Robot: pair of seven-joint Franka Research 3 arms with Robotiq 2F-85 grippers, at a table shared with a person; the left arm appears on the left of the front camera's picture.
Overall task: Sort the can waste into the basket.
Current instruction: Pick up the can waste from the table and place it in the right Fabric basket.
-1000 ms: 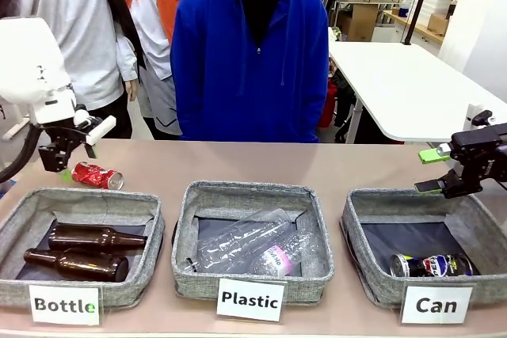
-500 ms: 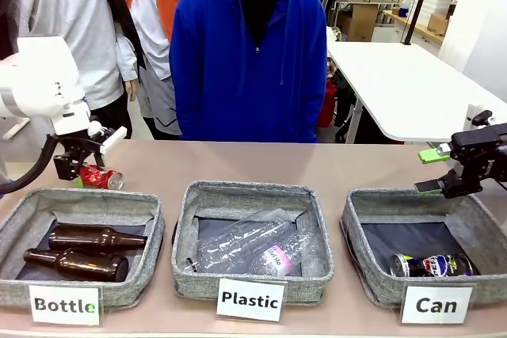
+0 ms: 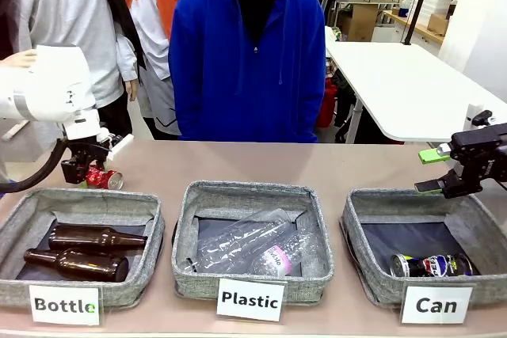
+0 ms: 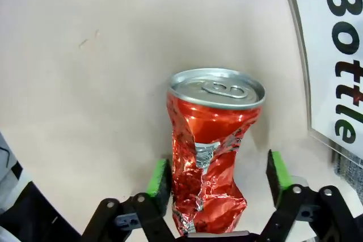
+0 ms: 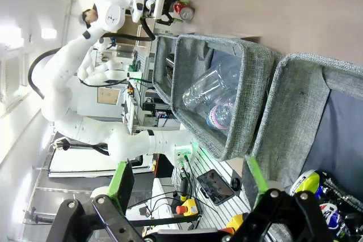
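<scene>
You get bright, even overhead light; soft shadows on the desk; wrist views bend at their edges.

Front view sits well above the table's near edge, facing across three baskets to the person at the far edge; left wrist view looks straight down, very close, on the red can near the far left corner; right wrist view is rolled sideways above the Can basket, looking along the row; both share that red can.
</scene>
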